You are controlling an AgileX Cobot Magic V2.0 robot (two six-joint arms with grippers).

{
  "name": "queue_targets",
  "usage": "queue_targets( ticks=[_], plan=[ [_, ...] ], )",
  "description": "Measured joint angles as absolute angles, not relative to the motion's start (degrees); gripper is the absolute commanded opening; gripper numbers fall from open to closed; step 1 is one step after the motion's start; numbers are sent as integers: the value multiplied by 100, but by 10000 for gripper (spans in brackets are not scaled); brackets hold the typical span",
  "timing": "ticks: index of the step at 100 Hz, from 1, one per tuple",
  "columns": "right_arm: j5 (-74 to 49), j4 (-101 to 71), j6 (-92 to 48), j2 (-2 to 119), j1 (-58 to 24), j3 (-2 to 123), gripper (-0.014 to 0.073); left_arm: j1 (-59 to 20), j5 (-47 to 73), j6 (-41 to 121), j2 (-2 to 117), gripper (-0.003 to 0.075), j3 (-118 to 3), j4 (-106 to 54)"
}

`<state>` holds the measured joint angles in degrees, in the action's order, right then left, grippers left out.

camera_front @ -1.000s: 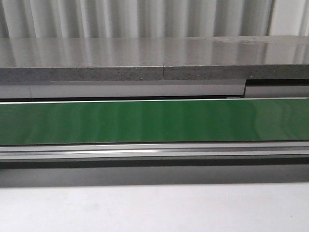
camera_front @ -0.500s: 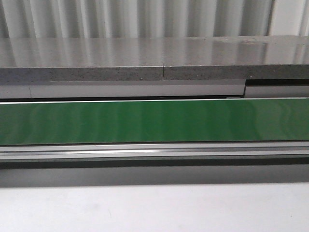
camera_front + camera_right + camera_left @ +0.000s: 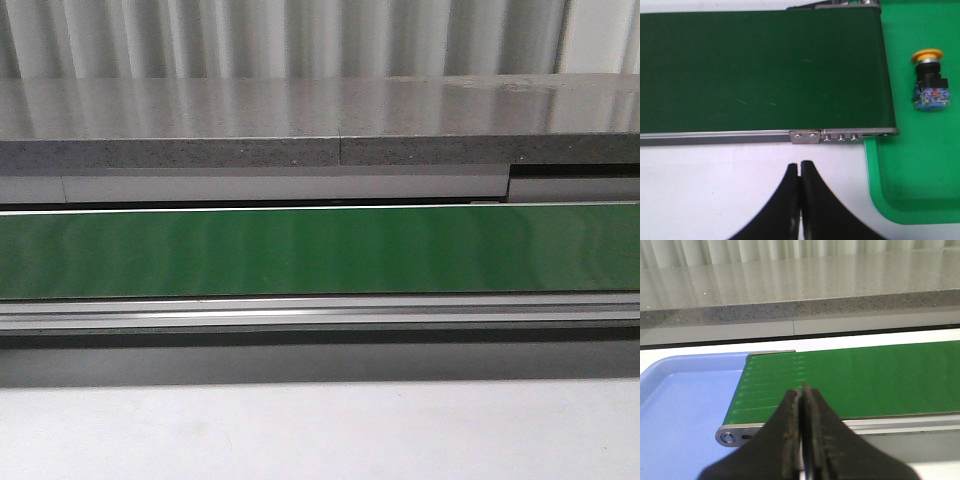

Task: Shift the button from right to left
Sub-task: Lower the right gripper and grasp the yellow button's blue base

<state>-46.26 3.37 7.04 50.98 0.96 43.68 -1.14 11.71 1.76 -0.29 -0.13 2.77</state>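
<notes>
The button (image 3: 929, 80), with a yellow-orange cap, black collar and clear bluish block, lies on its side in the green tray (image 3: 912, 190) past the end of the green belt, seen only in the right wrist view. My right gripper (image 3: 799, 165) is shut and empty above the white table, short of the belt's near rail and well to the side of the button. My left gripper (image 3: 802, 390) is shut and empty, over the near edge of the belt's other end beside the blue tray (image 3: 680, 410). Neither gripper nor the button shows in the front view.
The green conveyor belt (image 3: 320, 250) runs across the front view, with a metal rail (image 3: 320, 315) in front and a grey stone ledge (image 3: 320, 125) behind. White table (image 3: 320, 430) lies nearest. The belt's end bracket (image 3: 840, 135) sits by the green tray.
</notes>
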Motion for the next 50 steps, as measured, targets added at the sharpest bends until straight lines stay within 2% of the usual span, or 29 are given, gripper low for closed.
queue_targets(
  ticks=[9,19,24,32,50],
  plan=[
    [-4863,337,704,5584,96,4677,219,-114,1171,176,-29,-20,-13,277],
    [-5055,337,704,6114,96,4992,470,-114,1171,176,-29,-20,-13,277],
    [-5118,337,704,6330,96,5130,550,-114,1171,176,-29,-20,-13,277],
    [-5171,337,704,6637,96,5332,581,-114,1171,176,-29,-20,-13,277],
    [-5219,304,761,7258,367,5814,546,-114,1171,176,-29,-20,-13,277]
  ],
)
